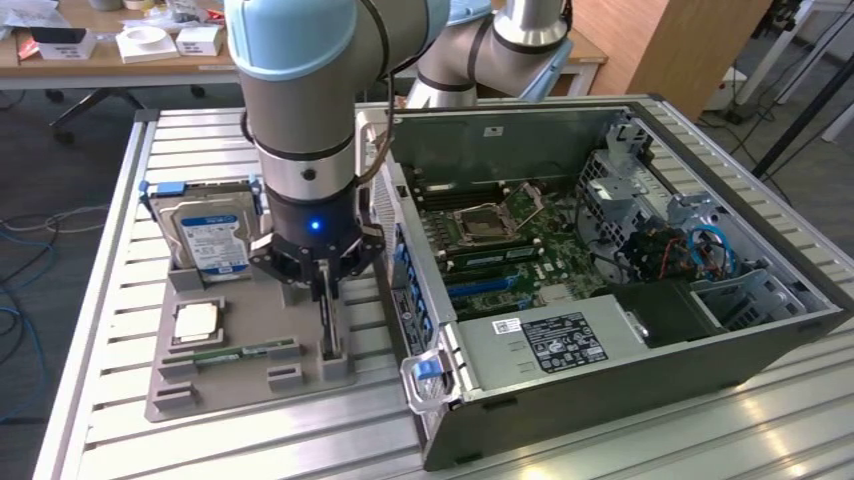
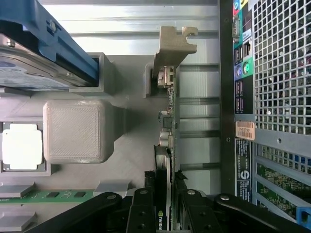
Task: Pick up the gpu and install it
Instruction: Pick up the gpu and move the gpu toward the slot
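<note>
Step in hand: pick-up, at the grasp stage; nothing installed yet.

The gpu, a thin card with a green circuit board face, a black cooler face and a silver metal end bracket, stands on its long edge in a slot of the grey printed fixture tray. The tray lies just beside the open black computer case, on the case's rear-panel side.

The gripper is down over the card at the end away from the bracket. Its 2 black fingers are clenched on the gpu, 1 against each face, with no gap visible in the wrist view.

Judgement: the card is not yet lifted. The next move calls for a straight pull up out of the slot without tilting, keeping the bracket clear of the case wall.
</note>
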